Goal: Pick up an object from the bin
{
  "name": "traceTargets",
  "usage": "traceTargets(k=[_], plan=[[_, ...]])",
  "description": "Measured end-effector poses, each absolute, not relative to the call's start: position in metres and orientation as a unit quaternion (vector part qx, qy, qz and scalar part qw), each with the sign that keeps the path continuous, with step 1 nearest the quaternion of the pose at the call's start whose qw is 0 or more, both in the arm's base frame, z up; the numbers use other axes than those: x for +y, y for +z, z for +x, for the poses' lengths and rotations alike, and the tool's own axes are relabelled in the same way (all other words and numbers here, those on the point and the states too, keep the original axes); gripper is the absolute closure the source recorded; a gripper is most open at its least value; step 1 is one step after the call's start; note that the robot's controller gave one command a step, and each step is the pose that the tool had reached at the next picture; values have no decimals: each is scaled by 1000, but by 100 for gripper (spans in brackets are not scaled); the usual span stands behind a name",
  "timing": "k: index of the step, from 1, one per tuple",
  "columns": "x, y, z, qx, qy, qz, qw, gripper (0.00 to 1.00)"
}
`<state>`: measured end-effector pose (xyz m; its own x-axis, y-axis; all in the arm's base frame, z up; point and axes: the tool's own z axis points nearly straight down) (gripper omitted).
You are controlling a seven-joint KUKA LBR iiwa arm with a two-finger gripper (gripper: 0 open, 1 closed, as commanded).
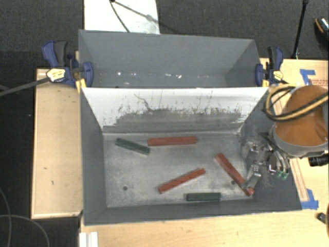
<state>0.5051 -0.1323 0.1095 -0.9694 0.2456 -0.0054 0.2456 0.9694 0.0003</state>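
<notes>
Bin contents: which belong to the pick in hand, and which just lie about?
In hand: tool; slanting red stick nearest it, right side.
Lying about: back red stick; middle red stick; left green stick; front green stick.

Light even & fairly bright, coming from overhead. Sloped back wall of the bin (169,107), centre-top of frame, is washed nearly white w/ glare; small glints dot the ledge just above it. Floor reads mid-grey; the sticks (172,141) lying there cast only thin, soft shadows. Right inner wall, under the arm (303,122), sits in shade. Upper corners of frame v. dark.
</notes>
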Motion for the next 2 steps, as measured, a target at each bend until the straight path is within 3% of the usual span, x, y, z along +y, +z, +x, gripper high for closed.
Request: traceTargets(k=[1, 2], plan=[[-129, 68, 500, 989, 1, 146, -1, 0], [-129, 68, 500, 990, 0, 143, -1, 0]])
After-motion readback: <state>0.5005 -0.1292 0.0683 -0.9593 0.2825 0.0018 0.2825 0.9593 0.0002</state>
